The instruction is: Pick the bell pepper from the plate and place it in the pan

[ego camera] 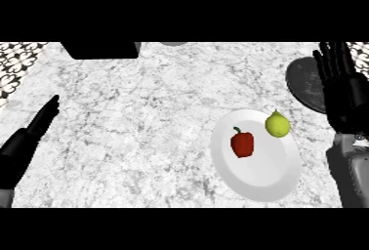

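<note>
Red bell pepper (243, 143) lies untouched on a white plate (259, 180), with a yellow-green fruit (277, 125) near it at the plate's far rim. Just beyond, the dark pan (304, 83) is partly covered by the right hand (342, 83), fingers straight and empty, seemingly poised near both pickup and target. The left hand (32, 129) rests open at the left edge, out of the way.

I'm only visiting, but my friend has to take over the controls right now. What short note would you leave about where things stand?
Left hand: open, fingers straight, at the left edge, holding nothing.
Right hand: open, fingers straight, at the right edge, partly hiding the pan.
Bell pepper: lies on the plate, near a yellow-green fruit.
Done: nothing yet.
Left: pick up the bell pepper and place it in the pan.
</note>
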{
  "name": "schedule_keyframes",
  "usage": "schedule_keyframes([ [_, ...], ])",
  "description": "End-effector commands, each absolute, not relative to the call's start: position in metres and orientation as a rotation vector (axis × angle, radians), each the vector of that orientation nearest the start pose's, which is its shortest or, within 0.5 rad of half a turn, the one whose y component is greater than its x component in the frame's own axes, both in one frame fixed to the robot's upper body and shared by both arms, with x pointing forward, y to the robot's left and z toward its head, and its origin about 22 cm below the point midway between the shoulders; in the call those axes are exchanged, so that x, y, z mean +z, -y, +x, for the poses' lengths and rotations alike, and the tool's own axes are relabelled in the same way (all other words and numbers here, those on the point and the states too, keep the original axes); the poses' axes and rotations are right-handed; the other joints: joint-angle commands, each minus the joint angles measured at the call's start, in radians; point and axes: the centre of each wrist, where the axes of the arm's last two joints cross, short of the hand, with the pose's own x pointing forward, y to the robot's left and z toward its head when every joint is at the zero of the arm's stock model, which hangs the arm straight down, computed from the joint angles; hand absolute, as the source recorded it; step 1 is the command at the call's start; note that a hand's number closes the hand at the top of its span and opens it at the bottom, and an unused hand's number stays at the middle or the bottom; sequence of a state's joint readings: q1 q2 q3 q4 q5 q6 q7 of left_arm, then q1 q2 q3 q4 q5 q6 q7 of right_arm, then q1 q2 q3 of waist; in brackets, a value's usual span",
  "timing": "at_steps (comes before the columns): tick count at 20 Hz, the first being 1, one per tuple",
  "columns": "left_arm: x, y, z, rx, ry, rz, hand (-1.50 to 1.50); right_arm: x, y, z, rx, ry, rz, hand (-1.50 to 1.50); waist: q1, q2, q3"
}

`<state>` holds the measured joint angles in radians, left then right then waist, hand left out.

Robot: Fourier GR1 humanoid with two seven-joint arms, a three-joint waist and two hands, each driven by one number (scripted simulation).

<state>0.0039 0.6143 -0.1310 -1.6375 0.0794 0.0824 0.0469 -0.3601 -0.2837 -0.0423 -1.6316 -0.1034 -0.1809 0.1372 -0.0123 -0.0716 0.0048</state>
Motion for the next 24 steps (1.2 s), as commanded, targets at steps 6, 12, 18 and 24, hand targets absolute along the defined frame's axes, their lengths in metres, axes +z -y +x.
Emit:
schedule_keyframes([
  [6,0.061,-0.280,0.262,-0.036,1.598,0.160,0.00,0.161,0.223,0.333,0.358,1.954,0.367,1.50,0.058,0.086,-0.004],
  [12,0.060,-0.279,0.270,0.060,1.534,0.123,0.00,0.096,0.321,0.279,0.696,1.887,-0.140,-1.50,-0.011,0.072,-0.003],
  [18,0.060,-0.270,0.272,0.050,1.510,0.090,0.00,0.121,0.375,0.285,0.906,1.830,-0.318,-1.50,0.014,0.072,-0.004],
  [24,0.058,-0.275,0.276,0.041,1.518,0.108,0.00,0.157,0.343,0.304,1.083,1.796,-0.356,-1.50,0.020,0.072,-0.005],
])
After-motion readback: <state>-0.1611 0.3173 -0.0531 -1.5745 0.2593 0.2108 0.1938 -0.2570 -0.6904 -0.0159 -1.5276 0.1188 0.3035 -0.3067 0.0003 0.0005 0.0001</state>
